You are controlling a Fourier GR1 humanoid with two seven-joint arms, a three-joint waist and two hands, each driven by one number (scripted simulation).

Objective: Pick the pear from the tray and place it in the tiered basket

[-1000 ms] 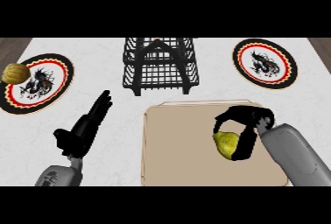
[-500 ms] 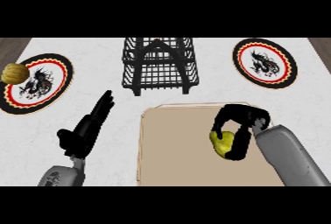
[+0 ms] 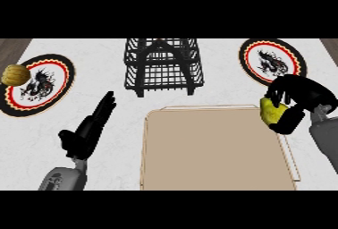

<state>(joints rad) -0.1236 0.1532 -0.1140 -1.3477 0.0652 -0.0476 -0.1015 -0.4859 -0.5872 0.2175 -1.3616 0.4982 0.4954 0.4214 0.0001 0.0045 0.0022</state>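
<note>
A pale, marbled desk (image 3: pixel 99 94) fills the head view, with a strip of darker floor at the top corners. At the back, in the middle, stands the black wire tiered basket (image 3: pixel 162 66), its compartments showing only wire and the desk beneath. A tan tray (image 3: pixel 211 152) with a thin raised rim lies in front of it, near the lower edge of the view.

The right robot hand (image 3: pixel 295 103) hangs at the tray's far right corner, above its rim, with its black fingers and thumb curled round the yellow-green pear (image 3: pixel 270 112). Only the left part of the pear shows; the hand hides the rest. The pear is off the tray's surface, well to the right of the basket and just below the right plate (image 3: pixel 272 61), a round plate with a red and black border and a dark dragon figure.

A matching left plate (image 3: pixel 38 85) sits at the far left of the desk, and a small brownish-yellow round object (image 3: pixel 14 74) rests on its left edge.

The left robot hand (image 3: pixel 89 129) lies to the left of the tray, fingers straight and together, pointing up toward the basket, holding nothing.
</note>
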